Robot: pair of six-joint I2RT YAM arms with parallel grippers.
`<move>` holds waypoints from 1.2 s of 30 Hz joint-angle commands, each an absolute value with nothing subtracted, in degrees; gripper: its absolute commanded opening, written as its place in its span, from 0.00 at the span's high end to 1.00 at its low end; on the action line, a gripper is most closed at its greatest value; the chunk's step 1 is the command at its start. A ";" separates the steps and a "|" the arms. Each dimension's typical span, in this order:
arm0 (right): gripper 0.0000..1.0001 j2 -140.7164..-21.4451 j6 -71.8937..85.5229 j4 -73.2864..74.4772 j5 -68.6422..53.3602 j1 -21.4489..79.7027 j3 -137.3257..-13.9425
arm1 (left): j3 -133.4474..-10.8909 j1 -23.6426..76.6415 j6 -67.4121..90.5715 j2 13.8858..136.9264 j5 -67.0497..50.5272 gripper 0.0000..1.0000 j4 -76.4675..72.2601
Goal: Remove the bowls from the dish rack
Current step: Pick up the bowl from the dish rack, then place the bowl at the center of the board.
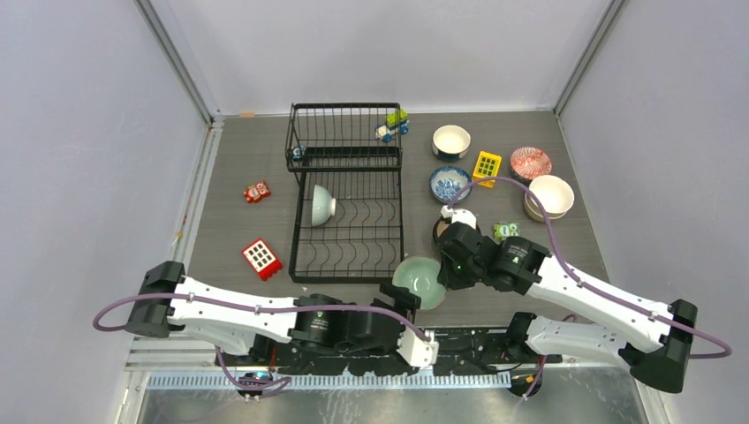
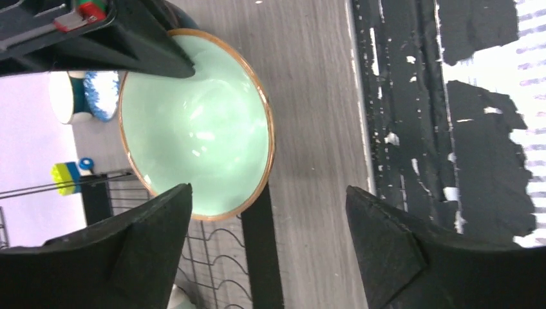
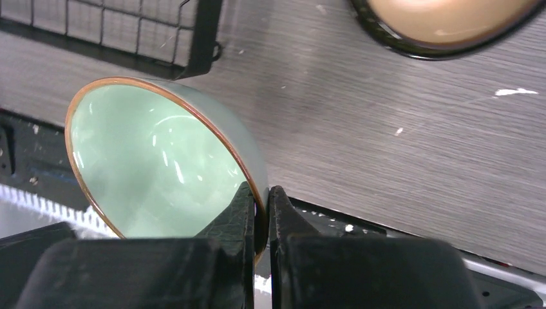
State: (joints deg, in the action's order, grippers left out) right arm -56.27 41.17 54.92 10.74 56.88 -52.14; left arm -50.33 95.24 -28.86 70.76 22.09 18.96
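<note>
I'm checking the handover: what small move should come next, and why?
Probably the left gripper should back away: its jaws stand open, gripping nothing, while the right gripper pinches the rim of the pale green bowl, so it could then be carried off.

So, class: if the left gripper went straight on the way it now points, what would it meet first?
Most likely the pale green bowl, whose rim lies just ahead of the open left gripper. The right gripper grips that bowl's rim. Depth is unclear, so it might pass above.
</note>
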 commanded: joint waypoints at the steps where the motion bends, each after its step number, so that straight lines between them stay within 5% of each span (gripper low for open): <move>1: 0.99 -50.79 47.27 54.94 20.77 56.93 -51.79 | -50.78 95.36 -21.59 67.52 26.63 0.01 15.85; 15: 0.99 -45.32 59.95 58.53 27.32 56.94 -44.85 | -44.17 94.87 -2.99 57.28 46.82 0.00 12.68; 23: 0.99 -48.51 61.66 52.14 21.45 56.95 -39.93 | -42.19 84.05 11.22 54.42 40.20 0.00 9.64; 36: 0.99 -48.26 63.27 44.47 18.93 56.87 -33.03 | -41.02 73.85 28.78 44.72 47.97 0.00 18.51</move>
